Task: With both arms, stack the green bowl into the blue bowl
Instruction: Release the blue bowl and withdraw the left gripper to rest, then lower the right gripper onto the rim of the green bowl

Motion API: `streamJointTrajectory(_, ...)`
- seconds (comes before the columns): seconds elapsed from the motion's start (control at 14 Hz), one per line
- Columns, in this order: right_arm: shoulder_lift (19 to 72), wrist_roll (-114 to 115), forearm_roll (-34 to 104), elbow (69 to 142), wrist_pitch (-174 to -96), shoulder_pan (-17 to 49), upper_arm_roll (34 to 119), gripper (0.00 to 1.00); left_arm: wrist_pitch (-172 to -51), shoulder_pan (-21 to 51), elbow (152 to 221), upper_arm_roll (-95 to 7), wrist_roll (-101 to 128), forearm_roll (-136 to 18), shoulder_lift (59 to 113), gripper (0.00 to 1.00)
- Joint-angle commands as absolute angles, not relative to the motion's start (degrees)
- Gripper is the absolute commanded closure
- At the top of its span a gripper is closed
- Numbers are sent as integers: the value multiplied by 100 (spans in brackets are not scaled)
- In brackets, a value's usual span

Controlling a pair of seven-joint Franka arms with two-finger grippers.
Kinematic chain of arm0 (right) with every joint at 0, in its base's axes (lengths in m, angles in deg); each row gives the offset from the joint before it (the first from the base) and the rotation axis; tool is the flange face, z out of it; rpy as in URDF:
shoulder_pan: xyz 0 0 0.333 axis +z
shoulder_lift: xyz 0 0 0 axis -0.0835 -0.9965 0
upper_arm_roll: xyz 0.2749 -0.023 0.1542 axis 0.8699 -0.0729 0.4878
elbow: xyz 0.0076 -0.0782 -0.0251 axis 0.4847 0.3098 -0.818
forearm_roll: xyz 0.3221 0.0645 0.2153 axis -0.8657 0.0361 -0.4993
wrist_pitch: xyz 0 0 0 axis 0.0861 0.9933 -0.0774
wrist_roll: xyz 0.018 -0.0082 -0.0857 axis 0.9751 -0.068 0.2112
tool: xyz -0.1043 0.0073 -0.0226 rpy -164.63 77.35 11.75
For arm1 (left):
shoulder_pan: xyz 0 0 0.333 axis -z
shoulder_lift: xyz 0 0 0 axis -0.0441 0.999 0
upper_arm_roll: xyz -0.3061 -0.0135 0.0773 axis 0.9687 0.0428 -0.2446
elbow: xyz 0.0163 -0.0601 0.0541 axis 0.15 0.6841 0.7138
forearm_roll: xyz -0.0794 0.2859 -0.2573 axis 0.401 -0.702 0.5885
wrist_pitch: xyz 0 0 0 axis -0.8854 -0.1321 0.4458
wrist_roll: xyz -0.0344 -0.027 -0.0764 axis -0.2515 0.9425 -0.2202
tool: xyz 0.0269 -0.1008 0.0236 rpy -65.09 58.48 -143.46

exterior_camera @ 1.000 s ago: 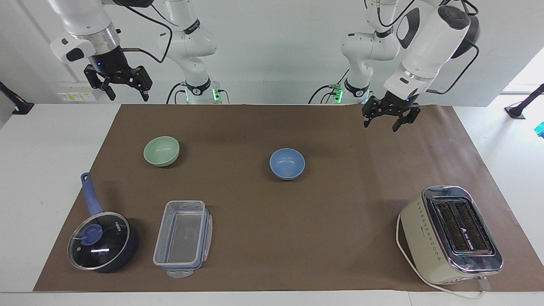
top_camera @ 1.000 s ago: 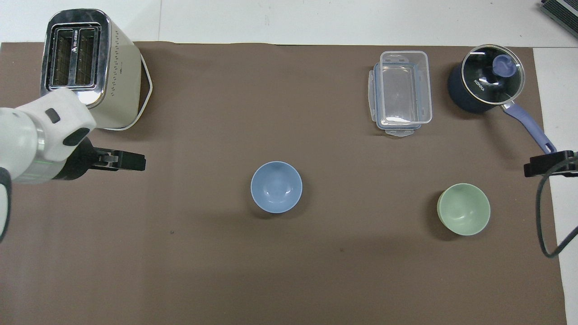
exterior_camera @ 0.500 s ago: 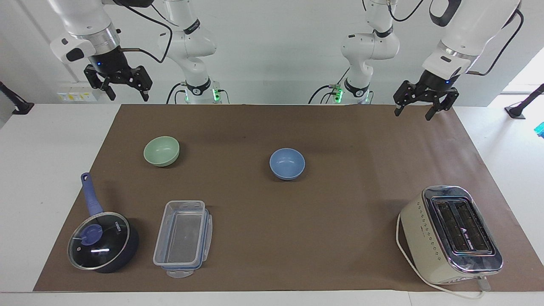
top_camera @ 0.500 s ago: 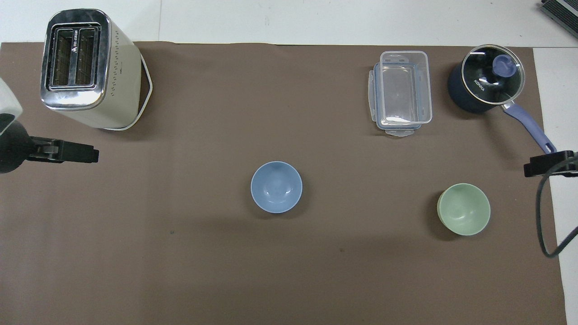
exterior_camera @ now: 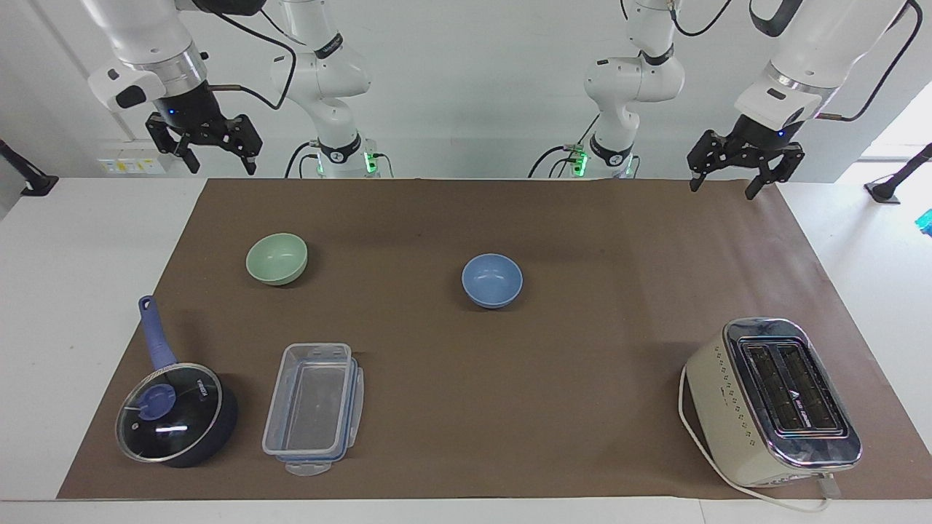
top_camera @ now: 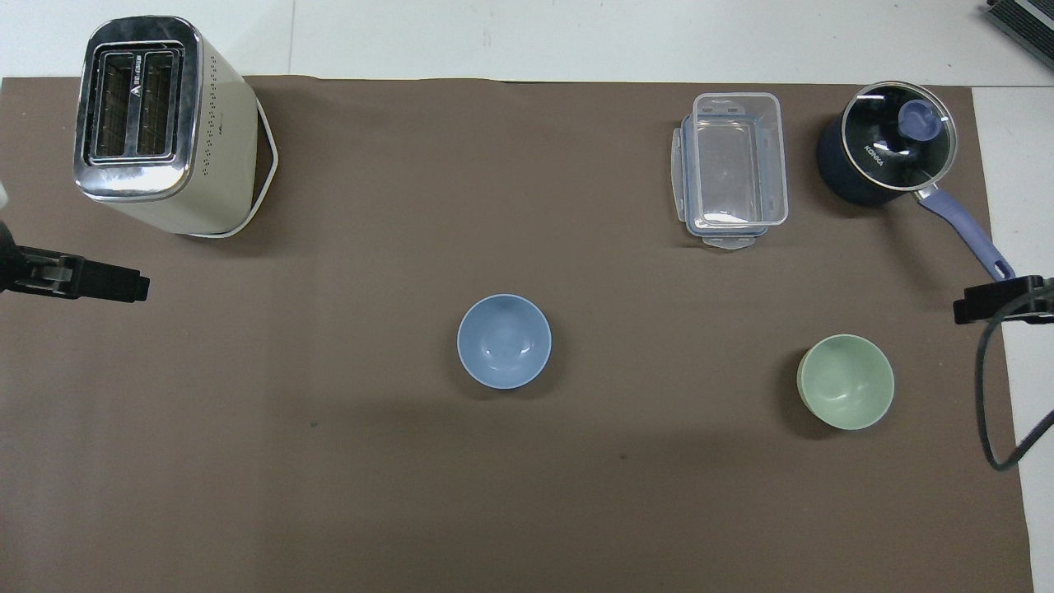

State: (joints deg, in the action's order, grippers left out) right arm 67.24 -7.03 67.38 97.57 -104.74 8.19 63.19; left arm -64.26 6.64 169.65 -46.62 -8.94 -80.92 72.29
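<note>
Both sets of fingers are spread and empty: left gripper [exterior_camera: 735, 185] and right gripper [exterior_camera: 215, 156] hang by the middle of the brown mat's [exterior_camera: 597, 364] left and right sides. On the mat sit the matte round green bowl [exterior_camera: 277, 258] and blue bowl [exterior_camera: 492, 280], well apart.

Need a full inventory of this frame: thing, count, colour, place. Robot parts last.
green bowl: 1, pale sage green, on the mat toward the right arm's end, empty.
blue bowl: 1, periwinkle blue, mid-mat, empty, apart from the green bowl.
saucepan: 1, dark blue with glass lid, farther from the robots than the green bowl.
plastic container: 1, clear, beside the saucepan.
toaster: 1, cream and chrome, toward the left arm's end.
mat: 1, brown, covering the table.
left gripper: 1, black, open, raised over the middle of the mat's side at its own end.
right gripper: 1, black, open, raised at its own end, holding nothing.
</note>
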Motion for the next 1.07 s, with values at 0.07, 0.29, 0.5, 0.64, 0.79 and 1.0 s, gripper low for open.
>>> streamJointTrajectory(0.07,7099,-558,6799,11169,-11613,769,6341,0,-5979,561,16200,-4608,-989,-8209,7707,0)
streamJointTrajectory(0.29,7091,-278,6799,12119,-12703,602,6323,0,-5979,569,16190,-4600,-989,-8191,7716,0)
streamJointTrajectory(0.5,6959,276,6799,13209,-14161,339,6323,0,-6032,587,16278,-4591,-971,-8209,7637,0)
streamJointTrajectory(0.64,6915,540,6799,13764,-14849,163,6323,0,-5988,578,16278,-4600,-962,-8209,7637,0)
streamJointTrajectory(0.79,6723,786,6799,13836,-14983,-12,6323,0,-5988,569,16278,-4600,-954,-8209,7637,0)
streamJointTrajectory(1.0,6520,1252,6799,14003,-15414,-268,6323,0,-5988,578,16278,-4600,-954,-8209,7628,0)
